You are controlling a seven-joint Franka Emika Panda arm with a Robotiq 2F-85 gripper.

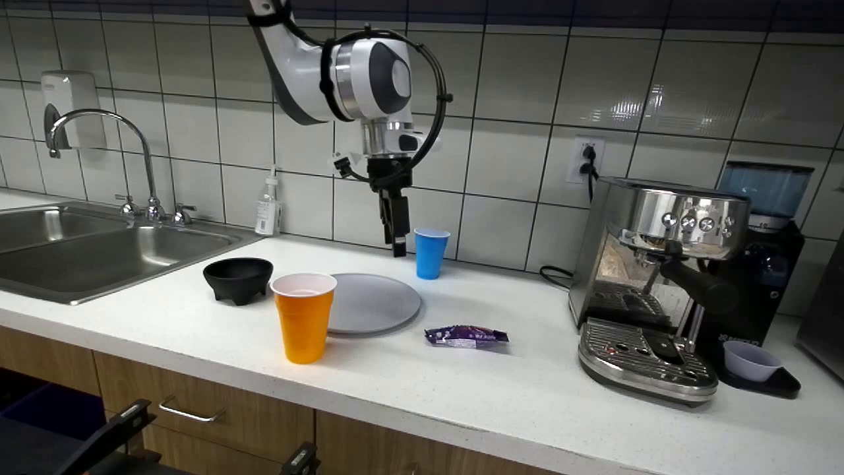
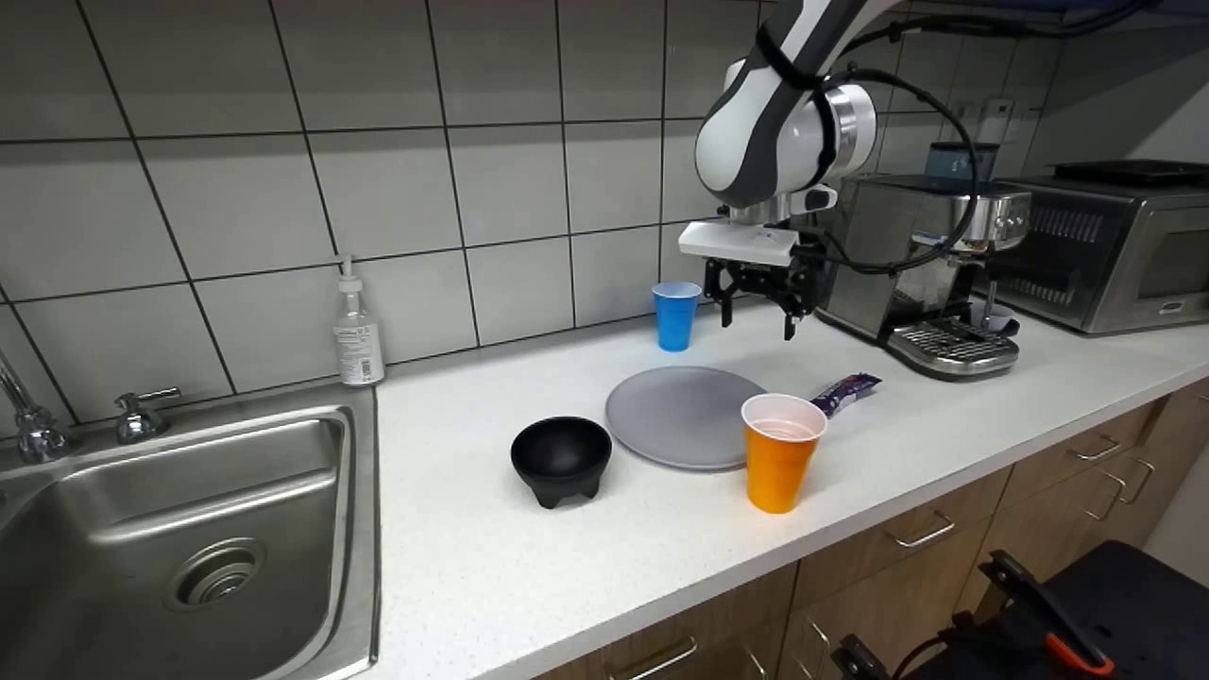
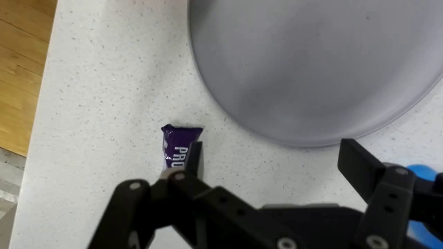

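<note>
My gripper is open and empty above the counter; it shows in both exterior views (image 1: 397,249) (image 2: 757,323) and in the wrist view (image 3: 271,155). A flat grey plate (image 1: 382,303) (image 2: 680,416) (image 3: 311,69) lies below it. A purple wrapped bar (image 1: 466,336) (image 2: 842,391) (image 3: 180,140) lies near the plate; the left finger partly hides it in the wrist view. A blue cup (image 1: 430,256) (image 2: 674,321) (image 3: 423,171) stands upright near the wall, mostly hidden by the right finger in the wrist view. An orange cup (image 1: 304,326) (image 2: 779,467) stands upright at the plate's front. A black footed bowl (image 1: 239,280) (image 2: 561,463) stands beside the plate.
A steel sink (image 1: 217,245) (image 2: 359,529) with a faucet (image 1: 150,165) is at the left. A soap bottle (image 1: 268,208) (image 2: 358,335) stands by the tiled wall. An espresso machine (image 1: 672,211) (image 2: 869,255) and a microwave (image 2: 1115,255) stand to the right. Drawers lie under the counter edge.
</note>
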